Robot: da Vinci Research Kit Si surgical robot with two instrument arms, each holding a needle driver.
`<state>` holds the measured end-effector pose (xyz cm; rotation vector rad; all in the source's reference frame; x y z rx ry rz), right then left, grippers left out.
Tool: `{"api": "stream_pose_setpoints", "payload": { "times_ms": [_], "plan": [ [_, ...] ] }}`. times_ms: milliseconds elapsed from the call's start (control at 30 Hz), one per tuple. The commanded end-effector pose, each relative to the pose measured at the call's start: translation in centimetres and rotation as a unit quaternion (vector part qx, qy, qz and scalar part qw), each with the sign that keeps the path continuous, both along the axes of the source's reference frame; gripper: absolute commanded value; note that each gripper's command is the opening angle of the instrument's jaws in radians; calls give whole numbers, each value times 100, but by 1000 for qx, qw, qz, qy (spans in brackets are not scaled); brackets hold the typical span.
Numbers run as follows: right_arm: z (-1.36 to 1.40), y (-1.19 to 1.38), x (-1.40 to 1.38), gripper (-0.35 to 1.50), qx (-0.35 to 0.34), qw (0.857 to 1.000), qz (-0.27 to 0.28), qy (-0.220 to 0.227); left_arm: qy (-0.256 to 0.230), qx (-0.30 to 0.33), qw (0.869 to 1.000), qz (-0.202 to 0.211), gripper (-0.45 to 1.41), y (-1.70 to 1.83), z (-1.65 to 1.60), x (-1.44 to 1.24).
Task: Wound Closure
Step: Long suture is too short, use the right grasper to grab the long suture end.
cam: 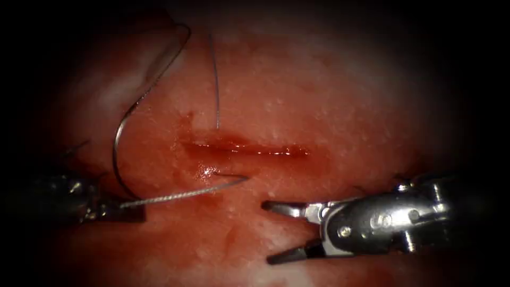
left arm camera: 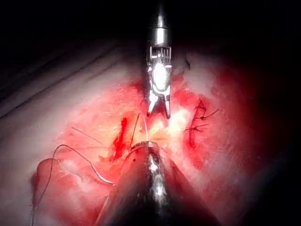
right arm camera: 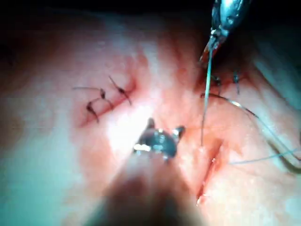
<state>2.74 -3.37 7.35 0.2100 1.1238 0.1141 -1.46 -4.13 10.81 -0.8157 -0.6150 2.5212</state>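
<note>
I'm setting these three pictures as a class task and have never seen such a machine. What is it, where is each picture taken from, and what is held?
This is a surgical practice robot with two thin arms, each ending in a small two-jawed tool. The endoscope view looks down on the tissue, a piece of pork belly with a cut and red fluid. The other two pictures come from cameras near each arm's wrist. The left tool grips the suture thread, which goes into the tissue just below the cut. Thread loops away above. The right tool holds nothing, jaws open. The wrist views also show dark stitches already placed.
</note>
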Motion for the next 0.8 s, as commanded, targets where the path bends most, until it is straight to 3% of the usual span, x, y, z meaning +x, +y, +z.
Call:
{"api": "stream_pose_setpoints", "payload": {
  "times_ms": [33, 233, 433, 600, 800],
  "plan": [
    [-9, 3, 6, 123, -7, 1000, 3, -2, 0, 1, 1000, 0, -45, 1, 8, -6],
    [-48, 25, 12, 115, -53, 998, 8, -24, 6, -4, 1000, -3, -45, 6, 19, -17],
    [-78, 26, 28, 111, -92, 992, -3, -89, 16, -2, 1000, 5, -45, 4, 25, -36],
    [-80, 29, 48, 95, -129, 983, -10, -127, 20, -1, 1000, 4, -45, 3, 26, -44],
    [-61, 32, 73, 95, -150, 975, -32, -163, 21, -1, 1000, 3, -45, 2, 26, -45]
  ]
}}
